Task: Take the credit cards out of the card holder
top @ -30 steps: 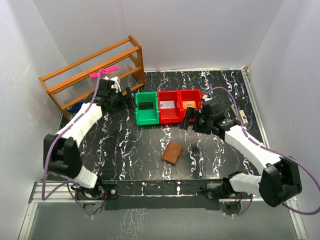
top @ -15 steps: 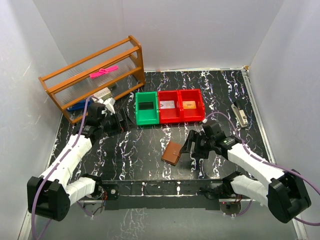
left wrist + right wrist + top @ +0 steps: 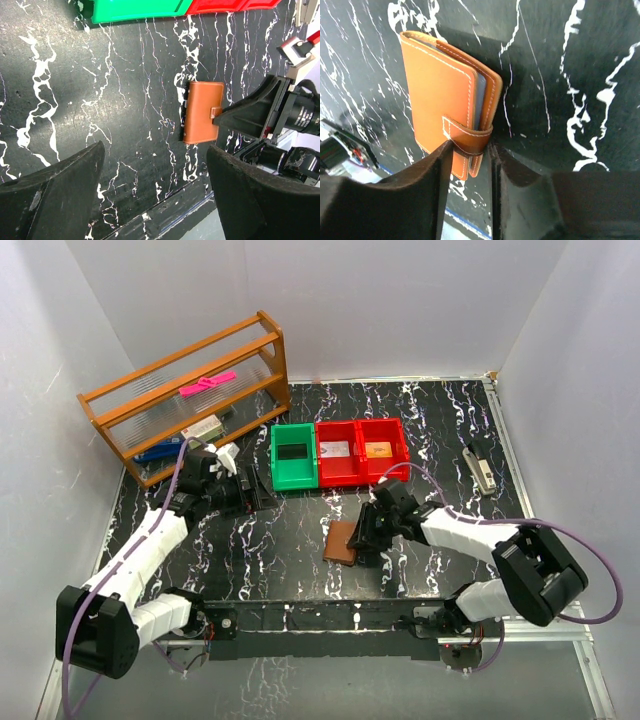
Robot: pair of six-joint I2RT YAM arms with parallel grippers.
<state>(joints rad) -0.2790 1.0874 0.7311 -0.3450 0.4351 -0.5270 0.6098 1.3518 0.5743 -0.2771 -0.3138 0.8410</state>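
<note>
Lying closed — tan leather card holder (image 3: 440, 95), pale stitching, strap fastened.

Tan leather card holder (image 3: 440, 95) — closed, strap fastened, pale blue edge showing — flat on the marbled table (image 3: 580, 60).

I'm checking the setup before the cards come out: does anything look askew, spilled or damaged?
Nothing stands out. The card holder lies flat and closed on the table, strap fastened, with the right gripper straddling the strap. The green bin and two red bins sit upright in a row.
</note>
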